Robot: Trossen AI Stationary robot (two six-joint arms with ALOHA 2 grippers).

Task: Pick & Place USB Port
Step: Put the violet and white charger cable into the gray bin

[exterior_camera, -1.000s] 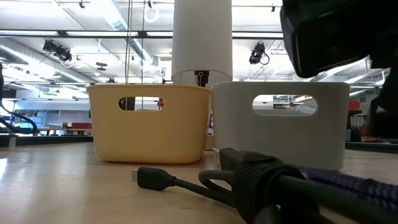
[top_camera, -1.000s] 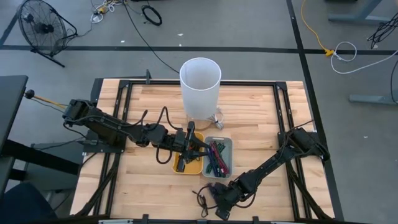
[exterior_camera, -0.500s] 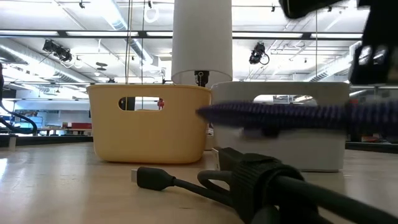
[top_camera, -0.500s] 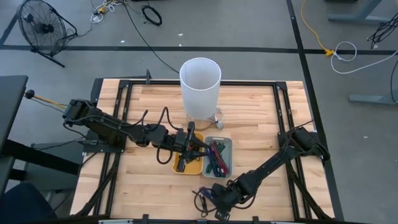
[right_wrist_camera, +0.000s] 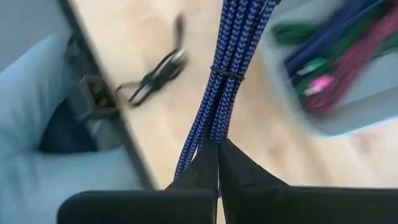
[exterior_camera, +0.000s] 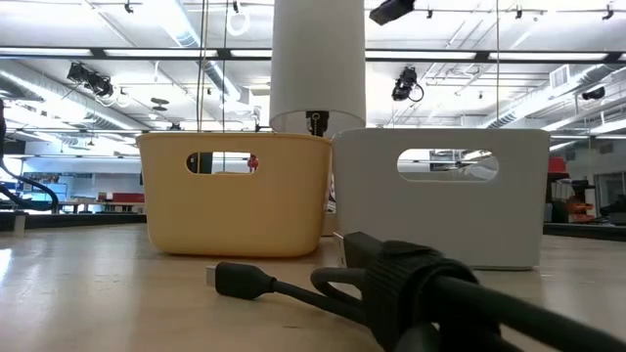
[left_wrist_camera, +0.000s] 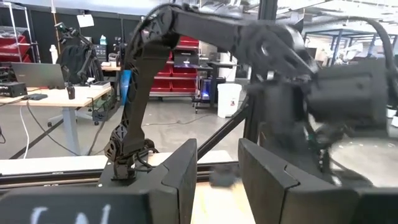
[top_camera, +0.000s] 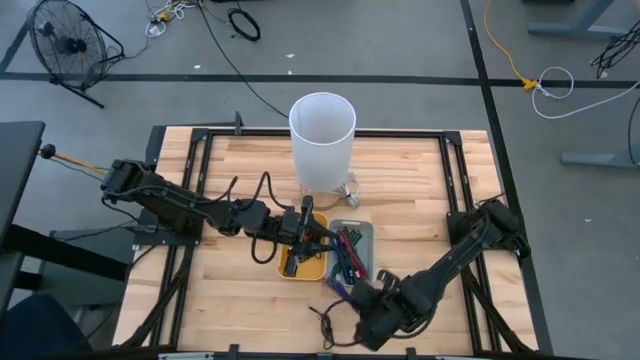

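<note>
Right wrist view is showing you the right hand [right_wrist_camera: 217,144] with its fingers pinched together on a bundled blue braided cable [right_wrist_camera: 229,74]. From the high view, you are seeing that hand [top_camera: 345,293] holding the cable [top_camera: 337,287] at the near edge of the grey bin [top_camera: 366,232], which is holding coloured cables. Your left hand [top_camera: 318,238] is hanging over the yellow bin [top_camera: 282,268] with its fingers [left_wrist_camera: 180,174] standing partly apart, gripping nothing. A black cable [exterior_camera: 252,284] is lying on the worktop [top_camera: 420,195] in front of both bins, and a white cylinder [top_camera: 322,140] is standing behind them.
</note>
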